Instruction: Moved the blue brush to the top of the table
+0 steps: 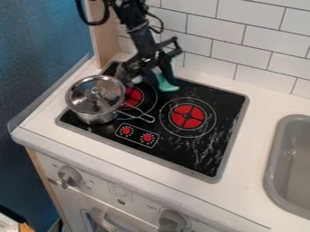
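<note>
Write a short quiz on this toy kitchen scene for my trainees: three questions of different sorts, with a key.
1. True or false: the metal pot has its lid on.
2. Multiple choice: what is set into the counter to the right of the stovetop in the picture?
A) a wooden drawer
B) a grey sink
C) a dish rack
3. Fill in "near" or "far": the blue-green thing at the gripper is over the ____ part of the stovetop, as the camera sees it.

Key: 1. True; 2. B; 3. far
</note>
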`<state>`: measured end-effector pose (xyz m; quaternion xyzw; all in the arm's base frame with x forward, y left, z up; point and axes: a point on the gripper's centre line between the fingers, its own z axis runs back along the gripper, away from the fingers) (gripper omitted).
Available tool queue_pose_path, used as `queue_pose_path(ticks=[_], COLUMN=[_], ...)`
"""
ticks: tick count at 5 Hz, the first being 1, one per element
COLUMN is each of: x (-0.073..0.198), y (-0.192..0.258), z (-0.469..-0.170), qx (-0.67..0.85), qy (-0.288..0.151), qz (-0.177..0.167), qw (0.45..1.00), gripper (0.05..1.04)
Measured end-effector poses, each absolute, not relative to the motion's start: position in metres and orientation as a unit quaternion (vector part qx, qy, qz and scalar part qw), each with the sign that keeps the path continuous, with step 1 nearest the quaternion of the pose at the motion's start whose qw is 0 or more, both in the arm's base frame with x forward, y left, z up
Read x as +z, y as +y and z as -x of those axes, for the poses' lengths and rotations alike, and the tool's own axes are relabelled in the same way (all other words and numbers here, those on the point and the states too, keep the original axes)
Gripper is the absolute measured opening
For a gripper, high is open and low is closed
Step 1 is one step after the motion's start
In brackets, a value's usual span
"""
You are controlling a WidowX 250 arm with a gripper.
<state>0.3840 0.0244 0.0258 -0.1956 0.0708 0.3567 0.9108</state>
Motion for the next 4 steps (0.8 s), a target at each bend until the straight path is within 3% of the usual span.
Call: queue_pose_path(ticks=[2, 4], x=[0.031, 0.008], y=[-0.008, -0.015], z=[-0.374, -0.381], qx=[0.264, 0.216], qy=[0.045, 0.041], qz=[0.151, 0.091], qw=[0.952, 0.971], gripper=[0.319, 0.368])
